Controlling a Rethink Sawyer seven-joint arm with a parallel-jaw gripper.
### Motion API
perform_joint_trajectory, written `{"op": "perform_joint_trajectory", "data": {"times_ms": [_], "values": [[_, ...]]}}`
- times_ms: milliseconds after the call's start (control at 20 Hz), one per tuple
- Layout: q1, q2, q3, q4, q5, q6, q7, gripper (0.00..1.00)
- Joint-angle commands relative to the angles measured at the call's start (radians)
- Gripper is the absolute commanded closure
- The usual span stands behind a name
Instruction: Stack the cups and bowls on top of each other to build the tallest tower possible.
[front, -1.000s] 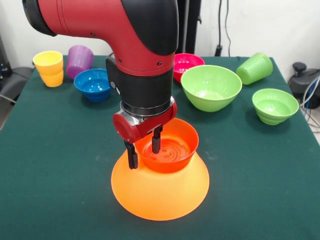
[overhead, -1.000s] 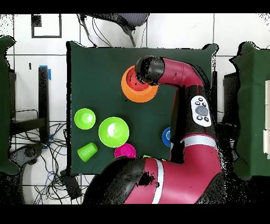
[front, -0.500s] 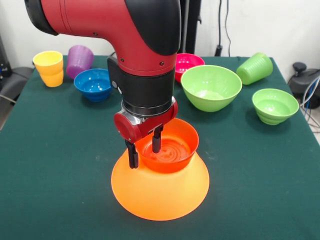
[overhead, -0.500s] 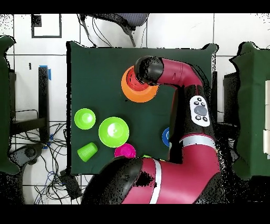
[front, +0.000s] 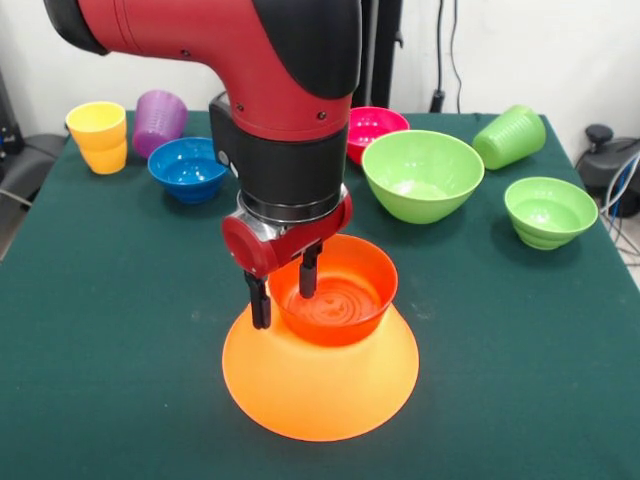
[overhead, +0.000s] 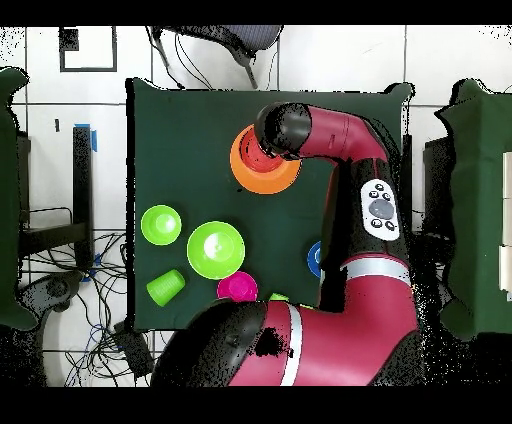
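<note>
The huge orange bowl (front: 320, 390) lies upside down near the table's front as a wide base, also seen as the orange bowl (overhead: 262, 178) from overhead. A red-orange bowl (front: 345, 300) sits upright on top of it. My gripper (front: 284, 295) hangs over that bowl's left rim and is open. One finger (front: 260, 305) is outside the wall and the other is inside, with a gap to the rim. In the overhead view the arm hides the gripper.
Standing apart on the table are a large light green bowl (front: 422, 175), a small green bowl (front: 550, 210), a pink bowl (front: 375, 128) and a blue bowl (front: 188, 168). There are also a yellow cup (front: 98, 135), a purple cup (front: 158, 120) and a light green cup (front: 510, 135) lying on its side.
The gripper has risen a little. The red-orange bowl has stayed in place on the orange one.
</note>
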Motion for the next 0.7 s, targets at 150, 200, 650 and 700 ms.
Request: {"op": "perform_joint_trajectory", "data": {"times_ms": [150,200,650,700], "values": [[0.041,-0.023,0.017,-0.060,-0.081,0.165,-0.010,0.00],[0.039,-0.021,0.018,-0.061,-0.083,0.160,-0.011,0.00],[0.038,0.008,0.014,-0.057,-0.091,0.125,0.004,0.00],[0.035,0.008,0.014,-0.047,-0.092,0.112,0.004,0.00]]}}
